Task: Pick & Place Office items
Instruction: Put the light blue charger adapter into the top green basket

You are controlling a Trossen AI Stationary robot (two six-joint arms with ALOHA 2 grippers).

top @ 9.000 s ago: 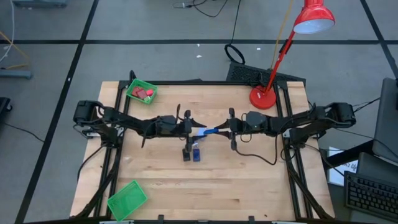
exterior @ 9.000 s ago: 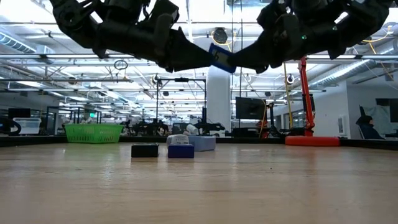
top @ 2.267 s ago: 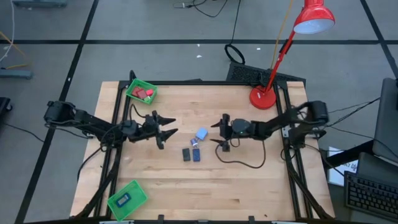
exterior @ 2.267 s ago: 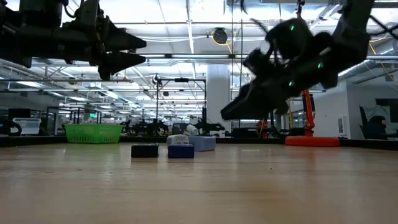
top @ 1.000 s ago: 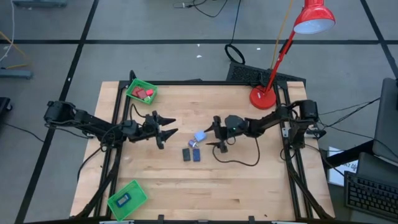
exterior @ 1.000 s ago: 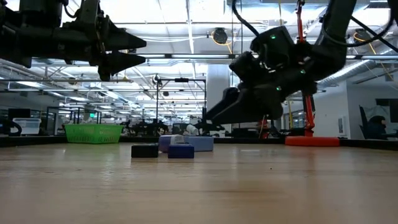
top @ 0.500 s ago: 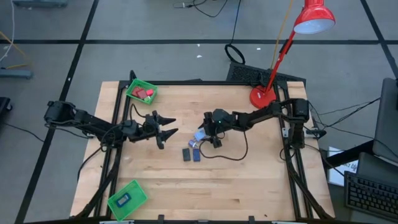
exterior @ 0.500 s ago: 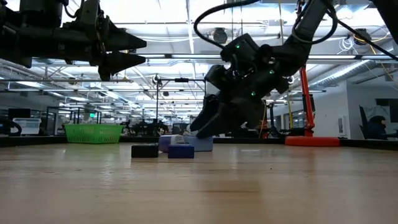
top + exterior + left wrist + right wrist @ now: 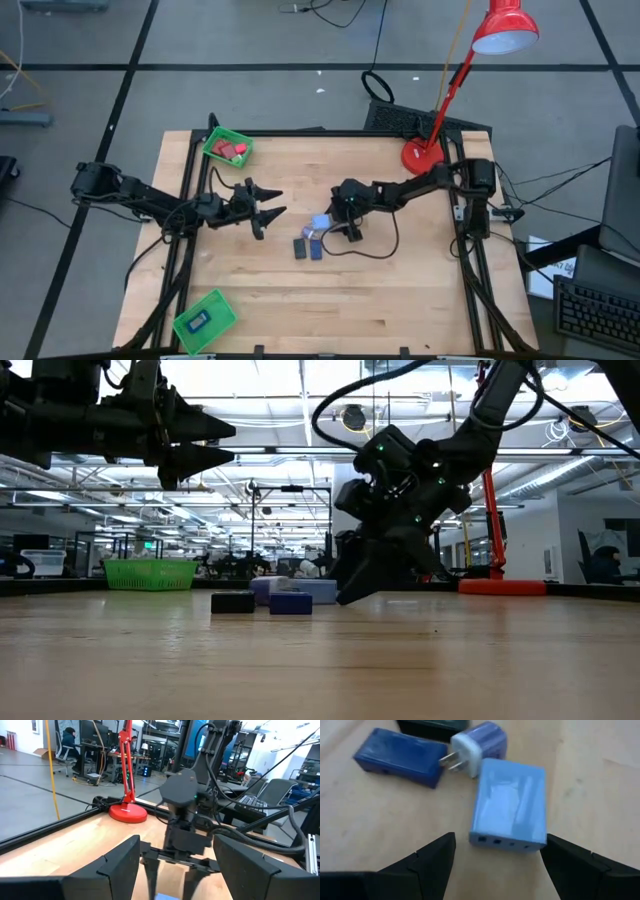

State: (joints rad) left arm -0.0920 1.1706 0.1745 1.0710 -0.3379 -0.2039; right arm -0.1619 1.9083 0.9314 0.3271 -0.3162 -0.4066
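Note:
A light-blue block (image 9: 510,805) lies flat on the table, also visible in the high view (image 9: 320,221). My right gripper (image 9: 500,840) is open and tipped down over it, one finger on each side of its near end. Beside the block lie a blue rectangle (image 9: 400,755), a blue plug adapter (image 9: 479,742) and a black rectangle (image 9: 299,247). My left gripper (image 9: 272,206) hangs open and empty above the table, left of the group. My right gripper comes down at a slant from the table's right side. One finger (image 9: 570,860) stands right at the block's near corner (image 9: 542,840). I cannot tell whether it touches the block. The other finger (image 9: 427,857) stands apart from it.
A green tray (image 9: 227,148) holding red pieces sits at the far left corner. Another green tray (image 9: 204,320) with a dark piece sits at the near left corner. The red lamp's base (image 9: 423,157) stands at the far right, and a black cable (image 9: 380,245) trails across the table.
My right gripper has moved toward the table's left edge and down, tipping steeply over the light-blue block, until its open fingers stand on either side of it. My left arm has drawn back toward the table's left side.

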